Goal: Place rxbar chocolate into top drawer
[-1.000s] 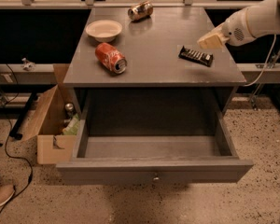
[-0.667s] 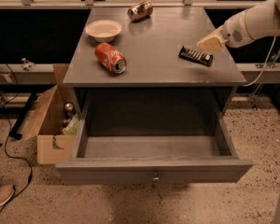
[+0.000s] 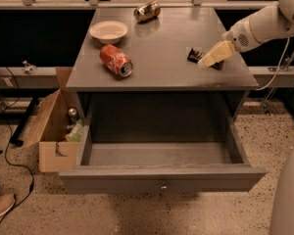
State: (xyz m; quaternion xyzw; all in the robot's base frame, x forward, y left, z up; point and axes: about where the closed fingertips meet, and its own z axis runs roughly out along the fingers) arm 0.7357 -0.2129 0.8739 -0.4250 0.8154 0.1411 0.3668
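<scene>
Desk (image 3: 166, 48): grey, top drawer (image 3: 137, 177) pulled fully open below it, knob (image 3: 163, 186) at front centre. Cardboard box (image 3: 51, 126) on floor at desk's left side. White arm (image 3: 264, 23) reaches in from right. Pale bowl (image 3: 108, 31) back-left on desk. Red soda can (image 3: 116, 60) on its side, in front of bowl. Brown can (image 3: 147, 11) at back edge. Rxbar chocolate (image 3: 194, 55) lies flat on desk top, right side. Tool (image 3: 213, 57) sits over bar's right half, a little above it. Tool state: cannot tell.

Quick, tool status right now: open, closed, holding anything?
Tool: right over the rxbar chocolate on the right side of the cabinet top; open, closed or holding cannot be told.
</scene>
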